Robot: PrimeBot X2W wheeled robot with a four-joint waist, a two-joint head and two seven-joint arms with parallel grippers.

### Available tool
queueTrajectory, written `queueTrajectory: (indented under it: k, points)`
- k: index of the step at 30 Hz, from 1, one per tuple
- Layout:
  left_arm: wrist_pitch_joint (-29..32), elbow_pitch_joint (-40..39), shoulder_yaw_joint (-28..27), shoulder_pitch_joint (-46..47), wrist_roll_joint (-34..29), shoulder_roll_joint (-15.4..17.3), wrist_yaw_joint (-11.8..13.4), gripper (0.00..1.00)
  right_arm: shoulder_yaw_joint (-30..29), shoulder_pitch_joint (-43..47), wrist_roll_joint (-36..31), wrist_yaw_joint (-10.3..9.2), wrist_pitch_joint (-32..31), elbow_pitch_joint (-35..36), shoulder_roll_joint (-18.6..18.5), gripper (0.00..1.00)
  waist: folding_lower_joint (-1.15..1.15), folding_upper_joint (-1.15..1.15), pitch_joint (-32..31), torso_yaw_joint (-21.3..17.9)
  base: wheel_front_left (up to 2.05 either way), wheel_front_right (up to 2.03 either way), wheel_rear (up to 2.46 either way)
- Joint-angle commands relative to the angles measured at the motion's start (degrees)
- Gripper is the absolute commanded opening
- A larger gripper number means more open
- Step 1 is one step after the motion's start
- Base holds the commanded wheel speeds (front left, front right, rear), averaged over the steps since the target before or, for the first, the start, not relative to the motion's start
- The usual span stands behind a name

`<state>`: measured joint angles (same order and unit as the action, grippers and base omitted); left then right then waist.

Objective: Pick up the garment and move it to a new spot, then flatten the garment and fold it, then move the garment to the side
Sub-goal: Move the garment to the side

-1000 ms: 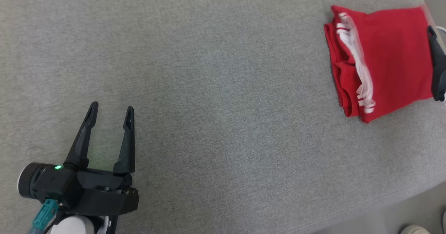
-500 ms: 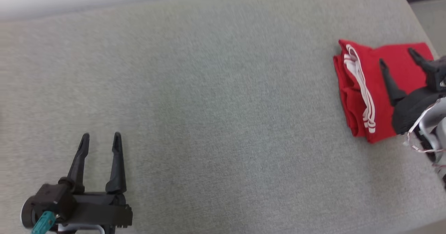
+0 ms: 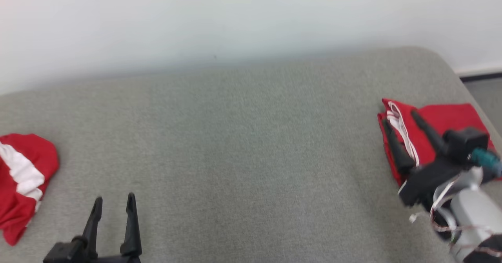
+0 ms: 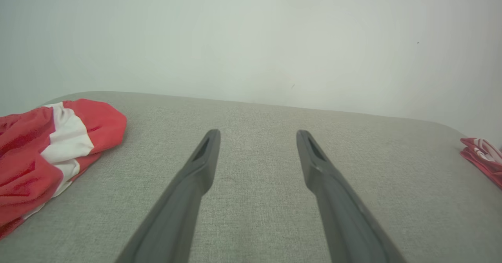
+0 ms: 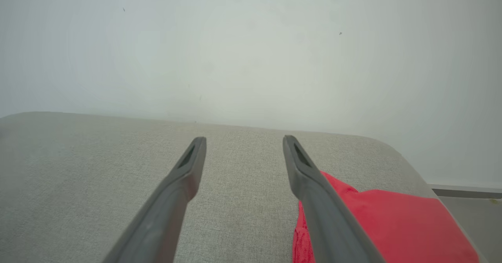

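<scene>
Crumpled garment (image 3: 23, 180) lies well left of left gripper (image 3: 114, 198). Fingers spread wide, nothing between them, bare grey table (image 3: 251, 145) ahead. Folded garment (image 3: 455, 116) sits under and just right of right gripper (image 3: 400, 118), fingers wide too, empty. Worry imo: low fingertip snags top layer on way out and drags fold open, or shoves it off nearby table edge.

The left end effector (image 3: 114, 198) sits low, fingers (image 3: 131, 224) parted and empty; the right end effector (image 3: 400, 118), on a pale forearm (image 3: 470, 212), tilts leftward, likewise parted.
</scene>
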<state>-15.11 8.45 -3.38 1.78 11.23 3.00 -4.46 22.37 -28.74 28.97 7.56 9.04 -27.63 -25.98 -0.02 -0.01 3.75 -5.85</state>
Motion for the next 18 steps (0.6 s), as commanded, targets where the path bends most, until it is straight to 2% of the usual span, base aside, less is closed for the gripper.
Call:
queueTrajectory:
  k: [1,9,18]
  points:
    - [-0.02,0.12,-0.06,-1.91,1.10,-0.08,0.52,1.00,-0.80,3.43,0.82,-0.15,0.72,1.62,1.42,1.00,0.02,0.01,-4.17,2.20,0.00,0.00,0.00]
    - [-0.02,-0.38,0.46,-5.37,1.78,-0.11,1.63,1.00,-3.91,11.79,-1.47,-0.15,3.29,5.11,5.50,1.00,0.02,0.01,-5.33,2.60,0.00,0.00,0.00]
    - [-0.02,-0.59,1.61,-7.31,1.46,-0.10,1.62,1.00,-9.91,19.81,-5.13,-0.15,5.03,6.16,10.18,1.00,0.02,0.01,-6.73,3.50,0.00,0.00,0.00]
